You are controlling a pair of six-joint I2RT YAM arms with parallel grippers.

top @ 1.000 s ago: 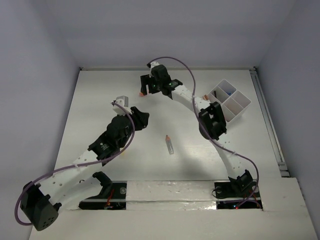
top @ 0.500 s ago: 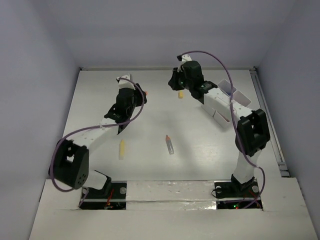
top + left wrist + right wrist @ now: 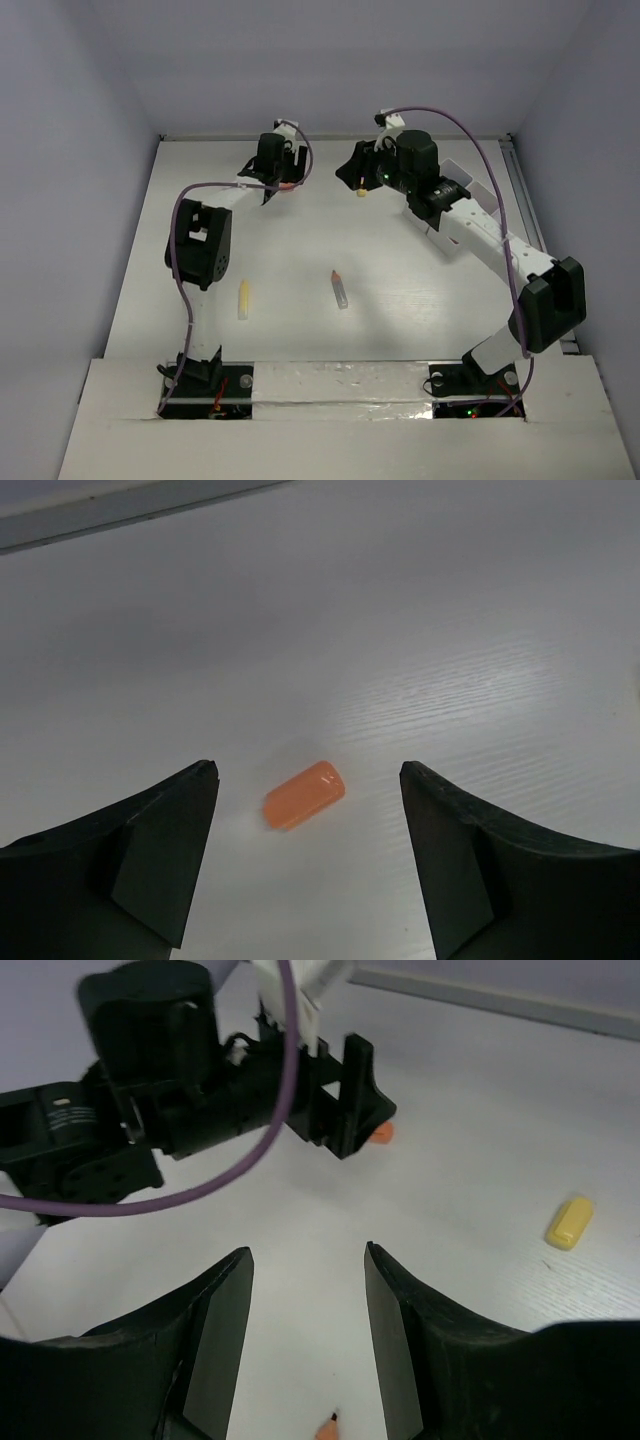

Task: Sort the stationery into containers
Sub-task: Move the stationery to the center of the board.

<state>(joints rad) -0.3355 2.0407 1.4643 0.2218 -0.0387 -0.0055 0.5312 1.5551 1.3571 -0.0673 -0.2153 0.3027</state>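
A small orange eraser-like bit [image 3: 304, 795] lies on the table between the fingertips of my open left gripper [image 3: 308, 770]. It also shows in the top view [image 3: 287, 186], under the left gripper [image 3: 279, 182]. A yellow bit [image 3: 360, 193] lies just below my right gripper [image 3: 349, 177], which is open and empty [image 3: 306, 1251]. In the right wrist view the yellow bit [image 3: 570, 1223] is off to the right. A yellow tube [image 3: 243, 298] and an orange-capped grey tube [image 3: 340, 288] lie mid-table. The white tray [image 3: 452, 170] is mostly hidden behind the right arm.
Both arms reach to the far side of the table, with their purple cables looping above. The left gripper's body [image 3: 340, 1110] stands close ahead of the right gripper. A rail [image 3: 530, 230] runs along the table's right edge.
The left arm has stretched to the far side, and its open gripper now sits over the orange bit. The right gripper has moved right from that bit to beside the yellow bit.
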